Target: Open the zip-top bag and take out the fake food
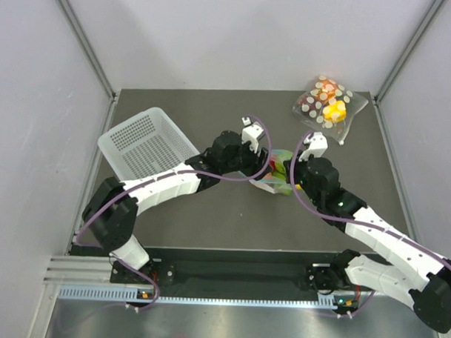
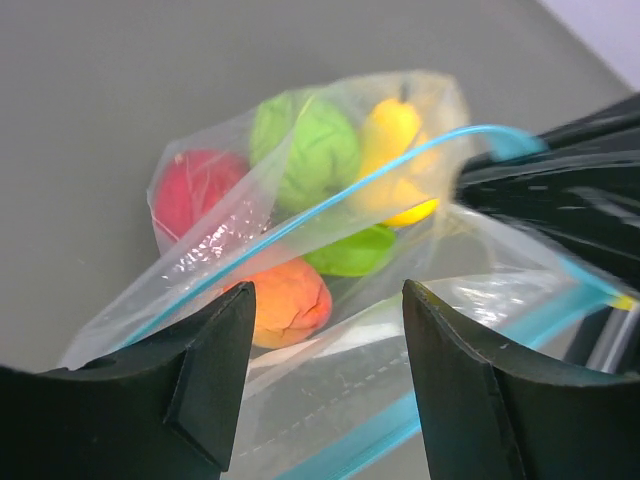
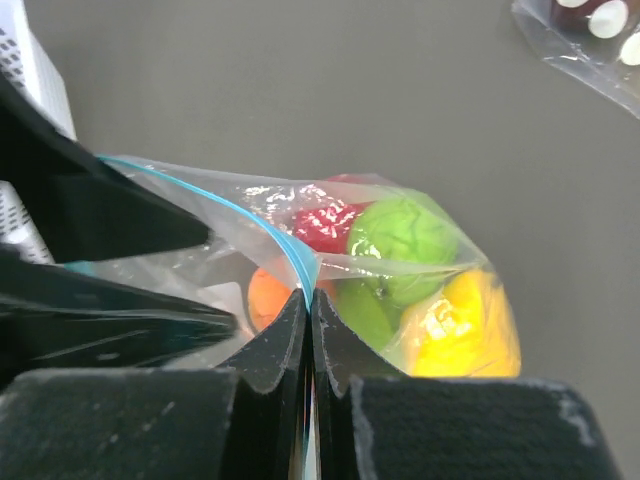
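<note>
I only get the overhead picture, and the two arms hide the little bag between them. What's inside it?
Observer: The left wrist camera shows the zip-top bag holding the fake food: red, green, yellow and orange fruits.
Operator: Is either claw actually gripping the bag?
Observer: Yes. In the right wrist view, the right gripper is shut on the bag's edge at the blue zip strip.
Operator: And the other claw?
Observer: The left gripper has its fingers apart, with loose bag plastic lying between them.
</note>
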{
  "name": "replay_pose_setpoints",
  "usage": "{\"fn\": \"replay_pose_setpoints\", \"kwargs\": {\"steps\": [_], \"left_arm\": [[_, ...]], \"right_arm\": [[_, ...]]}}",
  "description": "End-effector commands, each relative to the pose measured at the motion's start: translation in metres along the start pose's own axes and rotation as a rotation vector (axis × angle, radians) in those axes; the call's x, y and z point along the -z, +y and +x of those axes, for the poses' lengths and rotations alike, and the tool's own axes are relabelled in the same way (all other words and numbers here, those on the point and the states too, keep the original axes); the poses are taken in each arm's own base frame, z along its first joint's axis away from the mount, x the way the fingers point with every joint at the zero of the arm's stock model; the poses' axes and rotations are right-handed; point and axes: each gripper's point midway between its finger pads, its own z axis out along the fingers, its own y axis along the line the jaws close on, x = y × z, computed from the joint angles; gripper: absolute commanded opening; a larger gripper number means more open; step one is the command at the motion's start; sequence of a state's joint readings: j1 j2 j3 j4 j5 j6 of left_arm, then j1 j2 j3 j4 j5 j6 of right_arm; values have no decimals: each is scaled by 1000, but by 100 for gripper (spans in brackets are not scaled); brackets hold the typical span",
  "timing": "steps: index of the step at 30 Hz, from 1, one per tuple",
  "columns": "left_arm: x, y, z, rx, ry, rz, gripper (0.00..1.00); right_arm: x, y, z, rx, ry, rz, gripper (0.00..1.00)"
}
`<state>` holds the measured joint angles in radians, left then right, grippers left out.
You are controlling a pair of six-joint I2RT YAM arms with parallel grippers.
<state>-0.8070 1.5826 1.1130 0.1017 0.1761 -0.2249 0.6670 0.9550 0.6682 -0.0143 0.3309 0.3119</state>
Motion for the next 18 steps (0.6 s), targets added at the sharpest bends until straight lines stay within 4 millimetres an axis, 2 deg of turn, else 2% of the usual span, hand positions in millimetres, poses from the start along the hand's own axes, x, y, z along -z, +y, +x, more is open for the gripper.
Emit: {"fn": "replay_pose_setpoints", "kwargs": {"steps": [1,7,13,15,18], "left_arm": [[-15,1,-15,-28,-61,3,65],[-26,16,18,-43,-9,-44,70],[-34,16,41,-88,24,-44,75],[-36,14,52,-88,45,-23,74],[-31,-6,58,-116,17,68,74]], "right_arm": [[7,14,-9,-36,-35,-59,0],[10,24,-11,-58,-39,-101,0],[9,38,-13,-84,-40,-151,0],[8,40,-11,-90,-36,-153,0],[4,40,-6,-86,-22,-150,0]]}}
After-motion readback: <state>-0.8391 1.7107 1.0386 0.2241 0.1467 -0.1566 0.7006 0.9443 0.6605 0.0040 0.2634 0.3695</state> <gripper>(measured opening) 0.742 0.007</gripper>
